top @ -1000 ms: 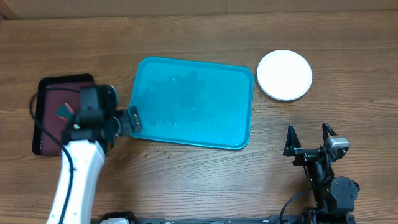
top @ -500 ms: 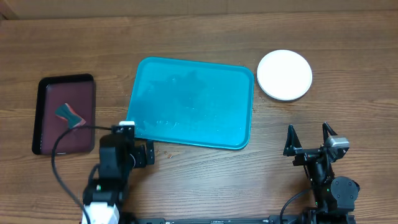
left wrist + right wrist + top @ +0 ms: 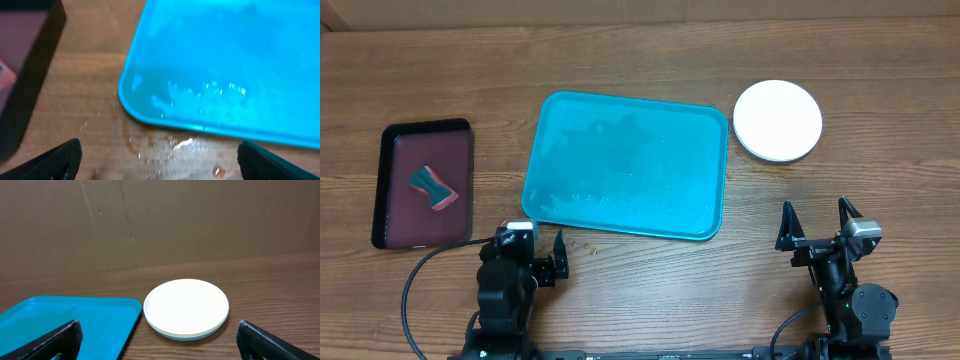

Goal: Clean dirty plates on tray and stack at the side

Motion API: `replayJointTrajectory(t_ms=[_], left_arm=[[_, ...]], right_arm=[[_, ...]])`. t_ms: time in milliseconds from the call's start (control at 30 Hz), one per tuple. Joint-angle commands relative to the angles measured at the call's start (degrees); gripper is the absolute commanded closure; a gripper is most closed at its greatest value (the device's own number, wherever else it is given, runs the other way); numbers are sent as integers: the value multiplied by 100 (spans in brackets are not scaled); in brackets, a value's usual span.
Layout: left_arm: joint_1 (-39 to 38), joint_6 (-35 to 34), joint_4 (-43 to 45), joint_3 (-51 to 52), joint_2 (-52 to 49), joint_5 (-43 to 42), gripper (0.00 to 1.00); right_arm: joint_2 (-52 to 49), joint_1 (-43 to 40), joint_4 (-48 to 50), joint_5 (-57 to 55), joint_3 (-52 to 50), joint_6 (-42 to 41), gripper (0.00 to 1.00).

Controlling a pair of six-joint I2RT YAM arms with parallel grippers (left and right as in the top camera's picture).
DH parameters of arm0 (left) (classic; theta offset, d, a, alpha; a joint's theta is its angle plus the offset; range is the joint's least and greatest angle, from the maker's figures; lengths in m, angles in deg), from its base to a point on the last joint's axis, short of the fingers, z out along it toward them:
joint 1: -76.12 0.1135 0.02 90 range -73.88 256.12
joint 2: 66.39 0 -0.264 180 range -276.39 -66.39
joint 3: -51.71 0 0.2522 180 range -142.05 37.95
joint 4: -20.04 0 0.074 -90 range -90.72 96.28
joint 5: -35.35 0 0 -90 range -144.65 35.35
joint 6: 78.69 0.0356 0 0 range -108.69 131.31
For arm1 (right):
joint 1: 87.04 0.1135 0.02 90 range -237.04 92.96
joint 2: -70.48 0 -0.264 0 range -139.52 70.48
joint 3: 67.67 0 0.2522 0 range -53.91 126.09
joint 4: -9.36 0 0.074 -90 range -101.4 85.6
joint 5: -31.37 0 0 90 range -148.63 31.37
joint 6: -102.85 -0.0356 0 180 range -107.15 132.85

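Plates (image 3: 777, 120) in one stack on the desk (image 3: 620, 60), straight ahead of the right tool (image 3: 814, 210) and well apart from it; white one on top, clean on its upper face, with a thin edge of another just showing beneath it in the right wrist view (image 3: 186, 308). Off the tray (image 3: 625, 165) altogether, just beyond its far right corner. Teal tray bare of plates, ahead and to the left of the right tool, its near left corner just ahead of the left tool (image 3: 535, 238) and the rest stretching off to that tool's right. Streaks and beads of water across the tray's floor in the left wrist view (image 3: 225, 60), and a wet patch (image 3: 165, 145) on the desk between the tray's near edge and the left tool. Left tool low over the desk, fingers spread wide, nothing between them (image 3: 160, 165). Right tool likewise spread wide and holding nothing (image 3: 160, 342), pointing toward the plates. Further out, ahead and to the left of the left tool, a maroon tray (image 3: 380, 190) with a teal and red sponge (image 3: 432, 186) lying inside it.
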Motion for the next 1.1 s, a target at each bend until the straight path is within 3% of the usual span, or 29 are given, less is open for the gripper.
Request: replayJointTrajectory(t_ms=[0, 200, 400, 700, 1067], left_arm=[[-22, 107, 107, 63, 297, -96, 0], [-22, 83, 343, 114, 765, -116, 1], [-22, 7, 1532, 531, 1257, -142, 0], [-20, 160, 1248, 518, 1980, -140, 1], [155, 153, 1233, 518, 1963, -181, 0]], right_arm=[[57, -17, 24, -79, -61, 2, 0], [57, -17, 24, -79, -61, 2, 0], [57, -17, 24, -79, -61, 2, 0], [57, -17, 24, -79, -61, 2, 0], [57, -17, 24, -79, -61, 2, 0]])
